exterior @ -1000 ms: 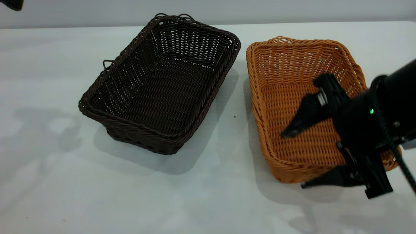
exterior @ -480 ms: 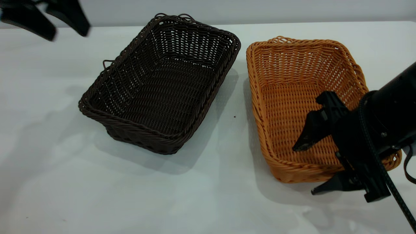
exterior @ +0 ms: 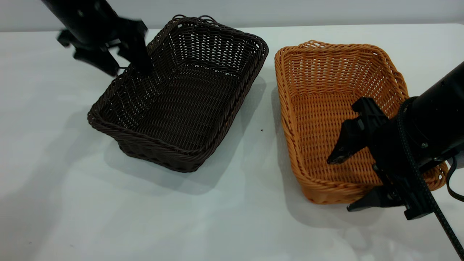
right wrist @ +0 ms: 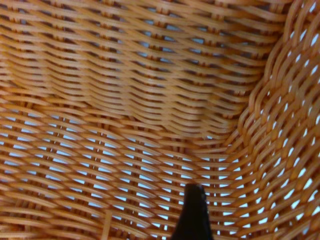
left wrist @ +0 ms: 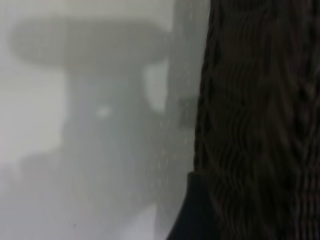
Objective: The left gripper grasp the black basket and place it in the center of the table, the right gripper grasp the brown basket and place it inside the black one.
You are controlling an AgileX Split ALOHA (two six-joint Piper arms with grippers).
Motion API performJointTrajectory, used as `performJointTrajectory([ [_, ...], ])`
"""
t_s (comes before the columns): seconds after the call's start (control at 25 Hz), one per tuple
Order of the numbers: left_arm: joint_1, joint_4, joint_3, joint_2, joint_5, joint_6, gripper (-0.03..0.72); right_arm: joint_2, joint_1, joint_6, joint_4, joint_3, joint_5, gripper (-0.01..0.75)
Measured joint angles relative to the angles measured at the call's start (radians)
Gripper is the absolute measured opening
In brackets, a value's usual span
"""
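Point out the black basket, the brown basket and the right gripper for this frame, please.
black basket (exterior: 181, 105), exterior view, on its woven floor.
brown basket (exterior: 319, 108), exterior view, on its woven floor.
right gripper (exterior: 342, 183), exterior view, midway between its fingertips, which straddle the near rim.

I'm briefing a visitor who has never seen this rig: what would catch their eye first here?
Two rectangular woven wicker baskets sit side by side on the plain white table: the dark brown-black one left, the orange-tan one right. An open black end effector straddles each: the left at the dark basket's left rim, the right over the orange basket's near wall.
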Motion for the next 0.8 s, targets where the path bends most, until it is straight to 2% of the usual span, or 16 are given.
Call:
performJointTrajectory([
  [0.16,-0.01,0.0,-0.016,0.065,-0.038,0.011,0.503,0.001,0.0,0.0,0.0,0.0,-0.024,0.483],
  [0.24,-0.012,0.0,-0.016,0.083,-0.053,0.013,0.466,0.001,0.0,0.0,0.0,0.0,-0.037,0.423],
  [0.36,-0.013,0.0,-0.017,0.098,-0.076,0.025,0.371,0.001,0.0,-0.006,0.0,0.0,-0.055,0.293],
  [0.52,-0.013,0.0,-0.018,0.102,-0.096,0.071,0.181,0.0,-0.004,-0.02,0.011,0.0,-0.09,0.102],
  [0.6,-0.013,0.0,-0.018,0.102,-0.1,0.1,0.1,-0.012,-0.025,-0.024,0.016,0.0,-0.1,0.074],
  [0.68,-0.012,-0.001,-0.018,0.102,-0.107,0.121,0.081,-0.039,-0.064,-0.054,0.013,0.0,-0.106,0.069],
  [0.8,-0.012,-0.001,-0.018,0.102,-0.111,0.202,0.078,-0.112,-0.164,-0.167,0.004,0.0,-0.102,0.067],
])
